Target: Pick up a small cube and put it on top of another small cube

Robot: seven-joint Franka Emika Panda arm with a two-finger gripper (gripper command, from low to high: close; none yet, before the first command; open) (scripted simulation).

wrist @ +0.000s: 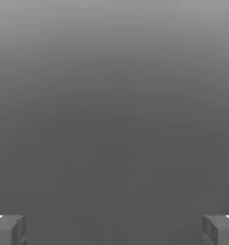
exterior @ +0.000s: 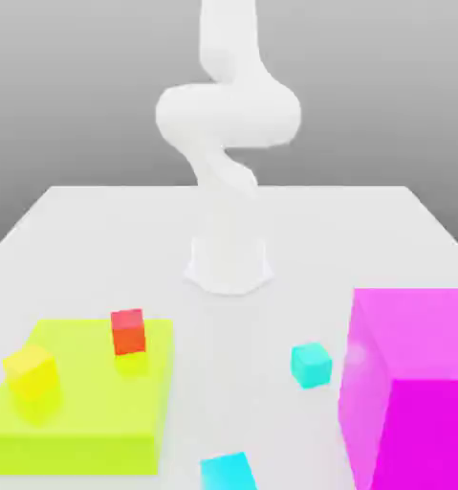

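1. The turquoise cube [exterior: 311, 365] is small, with a greenish-cyan colour and a paler top face. It sits flat on the white table [exterior: 366, 230], alone, with nothing touching it.
2. In the exterior view it lies toward the right of the middle, near the front. The big magenta block [exterior: 412, 388] stands just beside it on the exterior view's right, with a narrow strip of table between them.
3. The red cube [exterior: 128, 331] is about the same size. Its top is red and its lower front is more orange. It rests on a flat yellow-green slab [exterior: 79, 421] at the exterior view's left, close to the slab's back edge.
4. A small yellow cube [exterior: 32, 371] also rests on this slab, nearer to the slab's left side and well apart from the red cube.
5. A brighter sky-blue cube [exterior: 228, 472] lies on the table at the front edge of the exterior view, between the slab and the magenta block.
6. The white arm [exterior: 228, 115] stands on its round base [exterior: 229, 263] behind all the cubes. It rises up, bends in a thick curve, and continues past the top of the exterior view.
7. In the hand view the gripper [wrist: 114, 229] shows two grey fingertips [wrist: 8, 229] at opposite sides, set wide apart, with nothing between them. Behind them is plain grey background.
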